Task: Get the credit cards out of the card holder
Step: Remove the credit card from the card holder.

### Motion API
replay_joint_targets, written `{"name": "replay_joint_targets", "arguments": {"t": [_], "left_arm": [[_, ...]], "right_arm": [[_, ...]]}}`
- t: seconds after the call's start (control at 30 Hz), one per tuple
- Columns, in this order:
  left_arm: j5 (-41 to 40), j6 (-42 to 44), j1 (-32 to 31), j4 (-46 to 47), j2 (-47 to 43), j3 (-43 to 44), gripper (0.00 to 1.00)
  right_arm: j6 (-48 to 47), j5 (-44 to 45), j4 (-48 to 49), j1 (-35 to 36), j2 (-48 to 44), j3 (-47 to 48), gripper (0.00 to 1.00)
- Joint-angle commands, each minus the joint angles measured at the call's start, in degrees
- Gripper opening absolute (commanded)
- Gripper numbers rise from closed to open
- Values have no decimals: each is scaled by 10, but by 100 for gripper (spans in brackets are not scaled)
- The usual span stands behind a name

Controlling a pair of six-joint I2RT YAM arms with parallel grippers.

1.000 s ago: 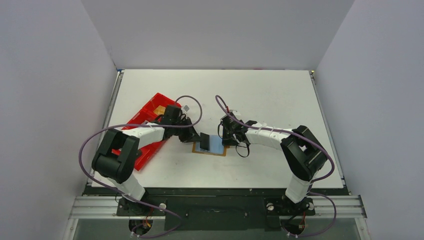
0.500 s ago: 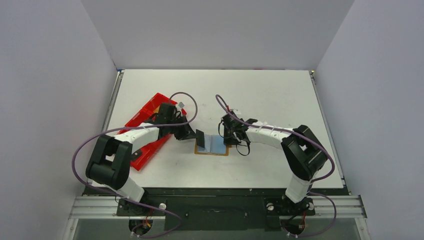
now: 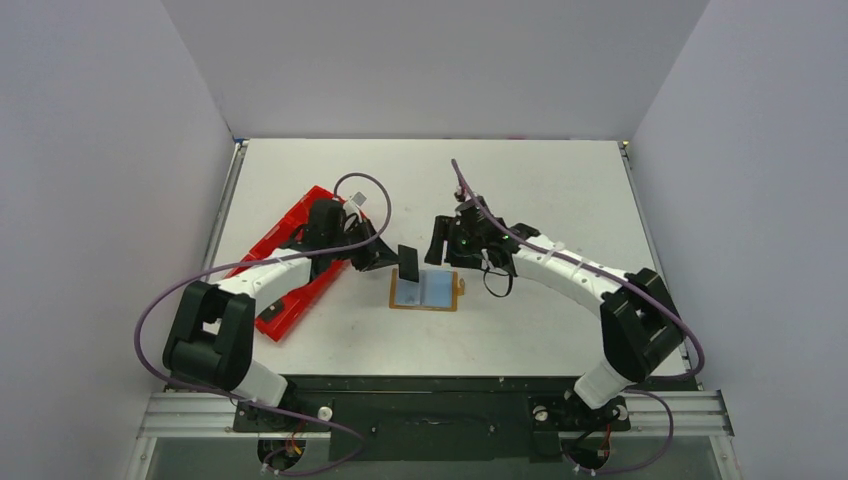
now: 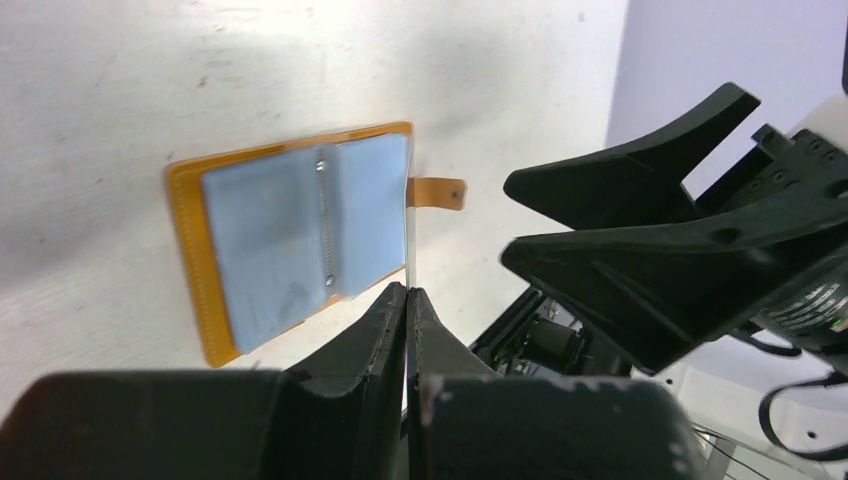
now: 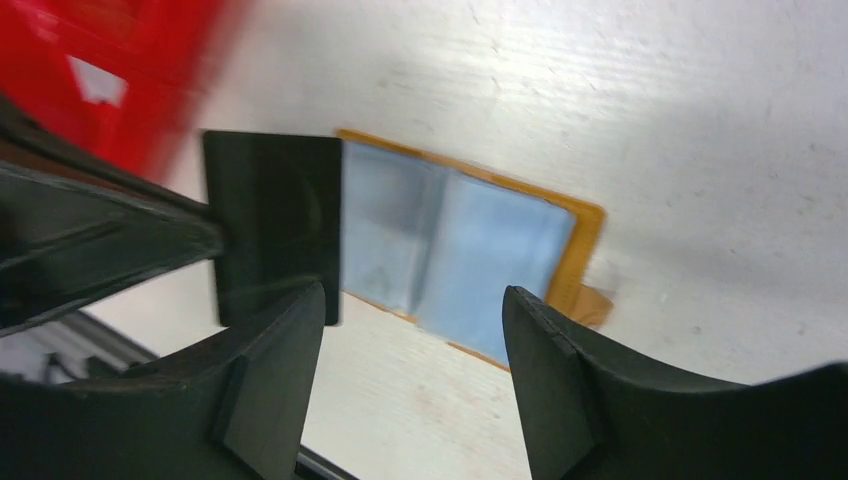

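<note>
The tan card holder (image 3: 396, 300) lies open on the table, its two pale blue-grey faces up (image 4: 270, 240) (image 5: 585, 235). My left gripper (image 3: 396, 258) (image 4: 408, 291) is shut on a thin dark credit card (image 3: 408, 263) (image 5: 275, 225) and holds it in the air over the holder's left edge. That card shows edge-on in the left wrist view (image 4: 409, 235). My right gripper (image 3: 438, 243) (image 5: 412, 295) hangs open just above the holder's far side with nothing between its fingers. Whether other credit cards sit in the holder's pockets I cannot tell.
A long red tray (image 3: 285, 305) (image 5: 130, 70) lies at an angle on the left, under the left arm. The two grippers are close together over the holder, the right gripper's fingers (image 4: 640, 220) just past the held card.
The left gripper has lifted the dark card off the holder, up and slightly back. The right gripper has let go of the holder's right side, opened and risen toward the back.
</note>
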Motion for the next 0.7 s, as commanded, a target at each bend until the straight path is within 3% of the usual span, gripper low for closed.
{"name": "replay_joint_targets", "arguments": {"t": [0.0,0.23,0.47,0.67], "left_arm": [[58,-62,5,109,-28,-14,0],[102,-146,11,236,-32,-44,0],[124,-222,14,346,-21,-70,0],[134,-258,14,397,-9,-79,0]], "right_arm": [[56,-107,126,-37,-53,-35,62],[150,-203,306,-74,-77,-100,62],[217,-241,400,-91,-76,-139,59],[257,-256,465,-92,-63,-156,47]]}}
